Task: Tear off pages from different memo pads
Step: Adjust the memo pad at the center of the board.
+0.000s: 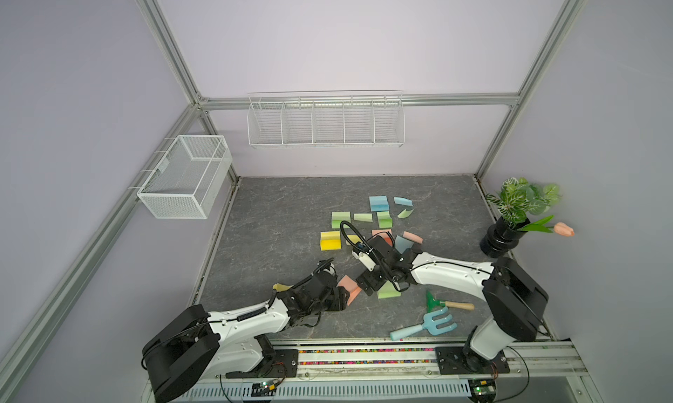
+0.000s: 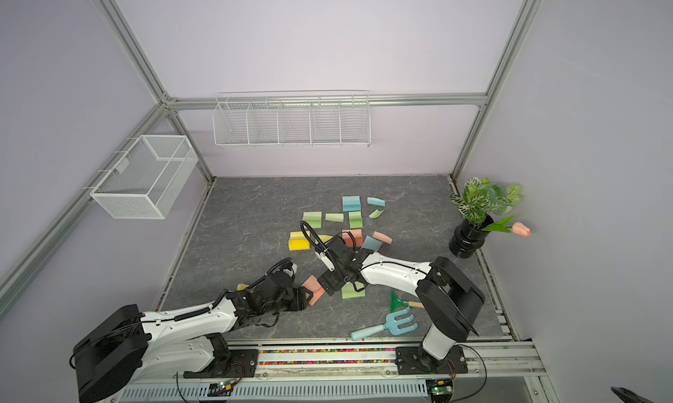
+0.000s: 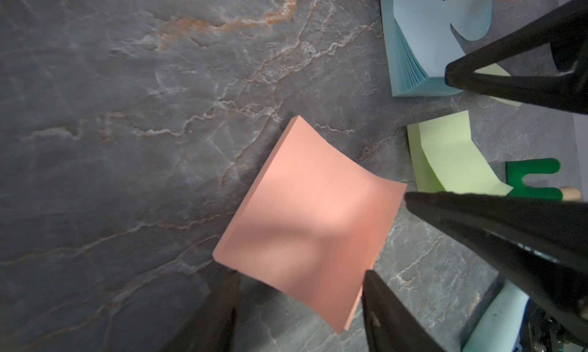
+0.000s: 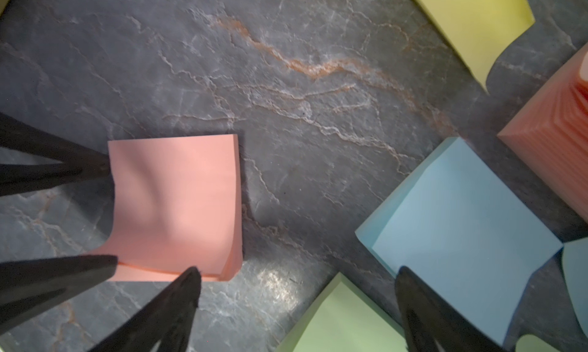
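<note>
In both top views, a grey stone-look table [image 1: 276, 215] carries pastel memo pads [image 1: 378, 203] clustered from its centre toward one o'clock. Loose curled pages [image 1: 403, 213] lie beside several of them, so much of the tearing looks done. At six o'clock of the cluster, a salmon pad [image 1: 346, 284] sits between the left gripper [image 1: 342, 298], whose arm extends from seven o'clock, and the right gripper [image 1: 364, 287], whose arm extends from four o'clock. A blue garden fork [image 1: 429, 323] lies at five o'clock.

In the left wrist view, the left gripper's jaws stand apart at the salmon pad's [image 3: 308, 223] edge, pinching nothing visible. The pad's top sheet curls up but seems not yet torn off.

In the right wrist view, the right gripper's jaws are spread wide and empty, one tip at the salmon pad's [image 4: 178, 207] edge. A blue pad [image 4: 461, 232] and a green pad [image 4: 343, 318] lie near. This pad's page likely remains to tear.
</note>
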Available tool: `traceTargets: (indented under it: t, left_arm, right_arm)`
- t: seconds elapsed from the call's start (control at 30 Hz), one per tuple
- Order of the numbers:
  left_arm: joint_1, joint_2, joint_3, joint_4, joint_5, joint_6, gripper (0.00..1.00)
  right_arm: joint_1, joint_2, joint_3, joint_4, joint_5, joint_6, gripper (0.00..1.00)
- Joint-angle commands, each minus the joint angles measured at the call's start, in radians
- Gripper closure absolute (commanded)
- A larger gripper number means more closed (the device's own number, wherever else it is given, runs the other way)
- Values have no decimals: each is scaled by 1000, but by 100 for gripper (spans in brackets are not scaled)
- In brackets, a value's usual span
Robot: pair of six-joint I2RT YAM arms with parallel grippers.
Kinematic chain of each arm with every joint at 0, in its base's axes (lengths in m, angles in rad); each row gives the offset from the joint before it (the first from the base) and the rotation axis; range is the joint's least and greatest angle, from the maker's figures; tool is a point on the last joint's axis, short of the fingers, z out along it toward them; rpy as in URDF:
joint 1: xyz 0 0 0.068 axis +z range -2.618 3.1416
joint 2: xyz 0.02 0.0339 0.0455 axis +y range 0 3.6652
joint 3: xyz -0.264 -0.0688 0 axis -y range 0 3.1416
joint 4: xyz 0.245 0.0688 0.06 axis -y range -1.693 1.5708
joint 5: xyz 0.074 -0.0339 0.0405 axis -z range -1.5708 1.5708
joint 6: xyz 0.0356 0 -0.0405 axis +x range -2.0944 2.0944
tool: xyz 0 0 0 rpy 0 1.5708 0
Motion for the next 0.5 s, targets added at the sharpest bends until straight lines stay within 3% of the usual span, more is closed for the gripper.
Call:
traceTargets:
  t: [0.0, 0.47]
  left_arm:
    - [-5, -21, 20, -12, -13, -14, 37]
    - [-5, -52, 18, -43, -22, -6, 36]
  right_arm:
    - [3, 18, 20, -8, 10, 3, 5]
    - [11, 38, 58, -35, 13, 4, 5]
